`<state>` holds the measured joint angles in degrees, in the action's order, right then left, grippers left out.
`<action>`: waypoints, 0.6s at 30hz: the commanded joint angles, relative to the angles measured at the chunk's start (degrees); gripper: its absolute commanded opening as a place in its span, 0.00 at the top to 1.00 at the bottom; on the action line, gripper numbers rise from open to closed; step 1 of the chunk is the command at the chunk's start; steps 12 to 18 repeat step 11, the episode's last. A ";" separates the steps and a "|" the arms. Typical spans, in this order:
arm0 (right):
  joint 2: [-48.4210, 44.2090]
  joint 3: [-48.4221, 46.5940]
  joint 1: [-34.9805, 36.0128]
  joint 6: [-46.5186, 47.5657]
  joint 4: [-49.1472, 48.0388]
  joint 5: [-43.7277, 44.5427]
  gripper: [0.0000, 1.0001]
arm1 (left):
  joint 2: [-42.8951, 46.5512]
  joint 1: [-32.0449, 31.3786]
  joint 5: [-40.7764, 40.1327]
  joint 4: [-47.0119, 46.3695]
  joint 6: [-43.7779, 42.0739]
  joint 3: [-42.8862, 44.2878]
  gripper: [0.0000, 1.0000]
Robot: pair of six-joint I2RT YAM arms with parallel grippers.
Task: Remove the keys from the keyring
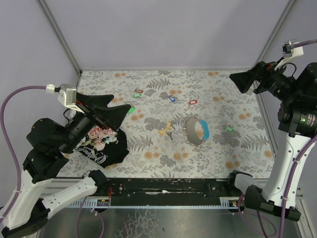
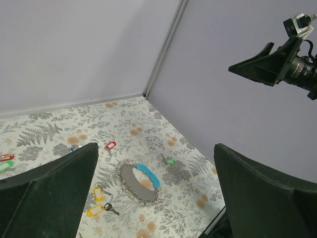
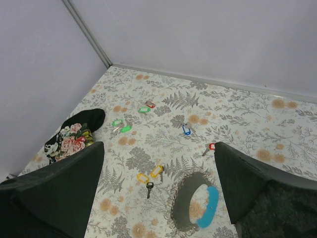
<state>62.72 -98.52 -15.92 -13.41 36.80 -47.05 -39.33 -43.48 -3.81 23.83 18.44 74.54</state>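
Overhead, shows keyring (image 1: 197, 130) lying right of worktop (image 1: 148, 84) centre, green key (image 1: 229, 128) near it toward the right edge, not touching. Left pincer (image 2: 156, 148) and right pincer (image 3: 158, 145) both spread, held high by the side edges.

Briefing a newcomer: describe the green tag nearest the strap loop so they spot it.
Start at the grey strap loop with its blue section, right of the table's centre. The green tag lies alone just right of it, not touching; other green tags lie far left.
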 commanded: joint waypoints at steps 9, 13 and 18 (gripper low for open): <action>-2.01 -0.28 -0.40 1.45 -1.62 0.95 0.01 | 0.90 0.19 0.51 -0.68 -0.94 -0.17 0.00; -1.77 -0.69 -0.34 1.46 -1.44 1.08 0.01 | 0.84 0.19 0.38 -0.72 -1.14 -0.20 0.00; -1.77 -0.69 -0.34 1.46 -1.44 1.08 0.01 | 0.84 0.19 0.38 -0.72 -1.14 -0.20 0.00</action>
